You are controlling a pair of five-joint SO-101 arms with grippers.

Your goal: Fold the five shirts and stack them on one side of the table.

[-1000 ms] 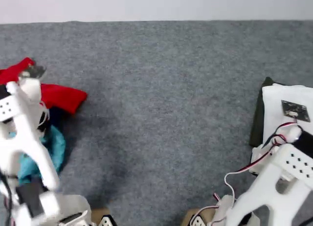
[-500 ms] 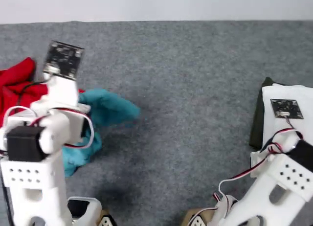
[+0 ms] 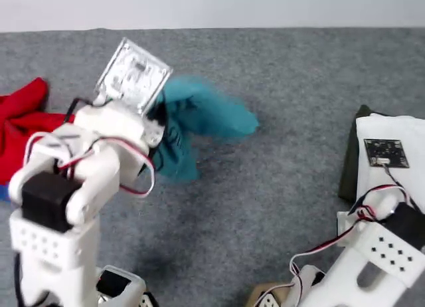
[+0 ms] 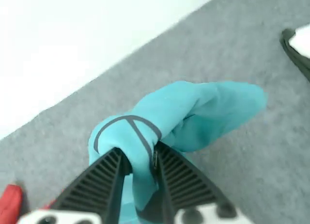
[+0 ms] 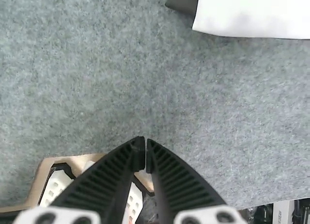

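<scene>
A teal shirt (image 3: 199, 124) hangs bunched in the air over the table's left half, and my left gripper (image 4: 139, 161) is shut on the teal shirt (image 4: 189, 117). In the high view the left arm (image 3: 86, 181) stands in front of it. A red shirt (image 3: 23, 117) lies crumpled at the far left edge. At the right edge a folded white shirt (image 3: 392, 154) rests on a dark folded shirt (image 3: 350, 162). My right gripper (image 5: 145, 147) is shut with nothing in it, low over the grey mat near the table's front, beside the white shirt (image 5: 252, 13).
The grey felt mat (image 3: 279, 107) covers the whole table, with bare room in the middle. The right arm (image 3: 372, 254) stands at the front right, by the stack. A pale wall (image 3: 212, 8) runs behind the far edge.
The left arm has lifted the teal shirt off the left pile and carried it up and to the right. The right arm has barely moved.
</scene>
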